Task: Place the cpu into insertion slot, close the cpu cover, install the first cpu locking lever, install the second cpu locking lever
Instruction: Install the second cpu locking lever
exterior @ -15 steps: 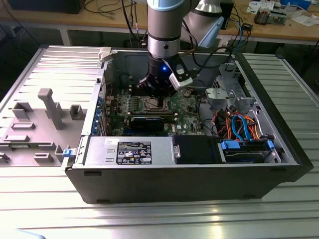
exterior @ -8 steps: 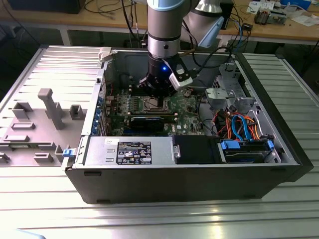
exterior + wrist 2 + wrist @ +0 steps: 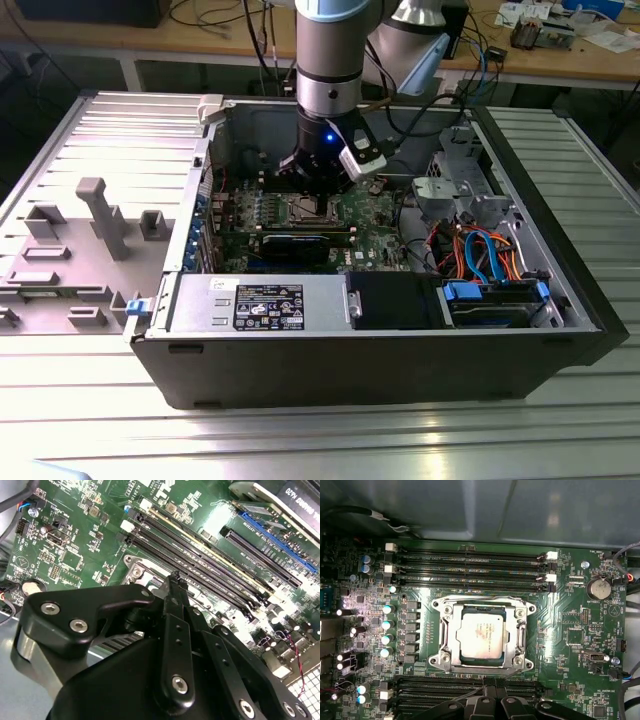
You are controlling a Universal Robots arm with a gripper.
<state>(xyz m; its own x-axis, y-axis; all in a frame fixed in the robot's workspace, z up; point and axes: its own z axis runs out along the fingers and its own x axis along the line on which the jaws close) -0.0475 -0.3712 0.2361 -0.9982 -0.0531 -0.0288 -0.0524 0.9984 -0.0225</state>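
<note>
- Gripper (image 3: pixel 489 694) hovers just beside the insertion slot (image 3: pixel 451 607), fingers pressed together, holding nothing.
- Cpu (image 3: pixel 481 635) sits flat in the slot on the green motherboard (image 3: pixel 575 630).
- Cpu cover (image 3: pixel 521 632) lies down around the chip.

Ribbed metal table (image 3: pixel 90 420) bearing open computer case (image 3: pixel 380 375), grey fixture tray (image 3: pixel 60 270).
</note>
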